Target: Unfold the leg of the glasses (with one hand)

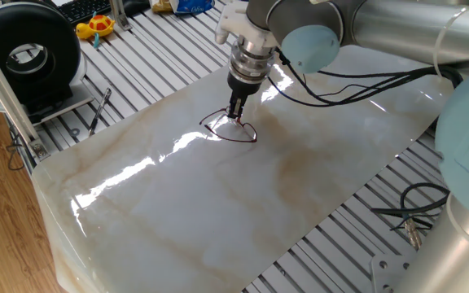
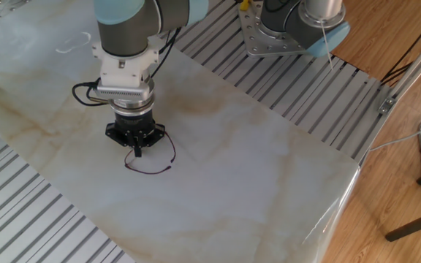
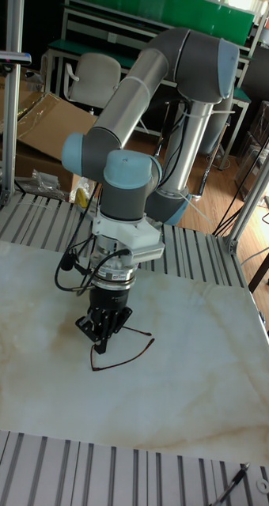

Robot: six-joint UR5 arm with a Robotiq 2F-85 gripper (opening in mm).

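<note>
Tall fixed view: the hand (image 3: 100, 341) points straight down, fingers pinched on the glasses (image 3: 123, 352).

Bare marble table (image 1: 218, 212) lies around the glasses (image 1: 228, 130); black pen-like tool (image 1: 99, 111) well apart.

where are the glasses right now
The glasses lie on the marble tabletop directly under the gripper, whose fingertips meet the frame; in the tall fixed view they sit left of centre.

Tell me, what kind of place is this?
Probably a robotics lab or workshop. A big grey arm's claw works on glasses on a marble-look sheet over a slotted metal bench, with cardboard boxes and office chairs behind.
</note>
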